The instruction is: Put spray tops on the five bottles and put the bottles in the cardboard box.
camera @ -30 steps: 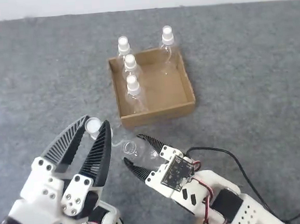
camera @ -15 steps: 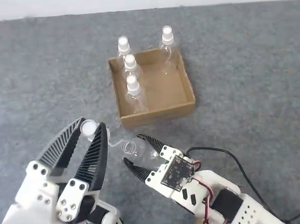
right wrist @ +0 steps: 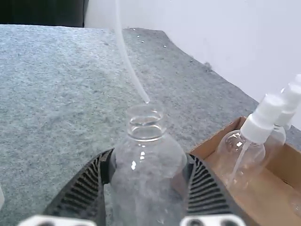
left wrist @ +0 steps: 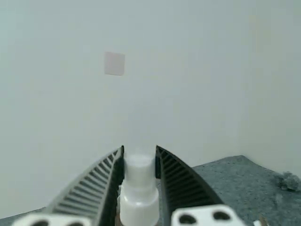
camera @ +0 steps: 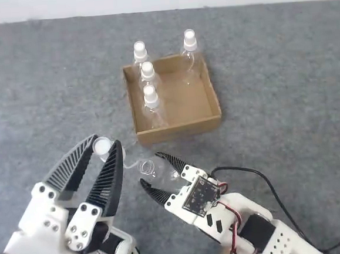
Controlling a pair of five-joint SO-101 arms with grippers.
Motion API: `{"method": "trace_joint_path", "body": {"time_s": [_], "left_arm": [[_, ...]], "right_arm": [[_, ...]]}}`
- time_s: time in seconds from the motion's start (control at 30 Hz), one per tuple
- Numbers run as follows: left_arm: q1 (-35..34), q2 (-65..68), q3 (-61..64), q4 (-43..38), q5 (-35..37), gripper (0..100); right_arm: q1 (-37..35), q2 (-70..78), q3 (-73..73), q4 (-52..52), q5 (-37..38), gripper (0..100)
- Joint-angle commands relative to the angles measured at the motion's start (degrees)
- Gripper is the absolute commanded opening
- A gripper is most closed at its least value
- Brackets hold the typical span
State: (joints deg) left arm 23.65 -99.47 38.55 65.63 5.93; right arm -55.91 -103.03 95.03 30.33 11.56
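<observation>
Now your left gripper is clamped on the spray top, its tube tip just over the mouth of the uncapped bottle. Your right gripper grips that bottle near the cardboard box.

Speckled grey carpeted worktop. Plain brown cardboard box. Clear plastic bottle, white plastic spray top. Left pincer, right pincer: black, ribbed.

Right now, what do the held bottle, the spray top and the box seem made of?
Bottle: clear glossy plastic, probably; see-through with bright glints. Spray top: opaque white smooth plastic, apparently. Box: matte brown cardboard, with thin flat walls.
</observation>
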Motion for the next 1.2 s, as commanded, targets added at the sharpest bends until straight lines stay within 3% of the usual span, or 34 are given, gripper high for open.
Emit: {"method": "trace_joint_path", "body": {"time_s": [0.0,0.13,0.7,0.93,1.17], "left_arm": [[4.4,0.1,0.3,-0.1,-0.3,1],[10.3,0.2,0.3,0.2,-3.0,1],[10.5,0.3,5.0,-0.3,-5.6,1],[3.8,0.1,12.1,-4.7,-5.4,1],[3.5,0.0,16.7,-6.4,-5.2,1]], "right_arm": [[-0.6,0.0,1.2,-1.5,0.7,3.7],[-0.5,0.0,1.2,-1.5,0.7,3.7],[-0.4,0.0,1.3,-1.5,0.8,3.7],[-0.3,-0.1,1.3,-1.5,0.8,3.7],[-0.2,-0.1,1.3,-1.5,0.8,3.7]]}}
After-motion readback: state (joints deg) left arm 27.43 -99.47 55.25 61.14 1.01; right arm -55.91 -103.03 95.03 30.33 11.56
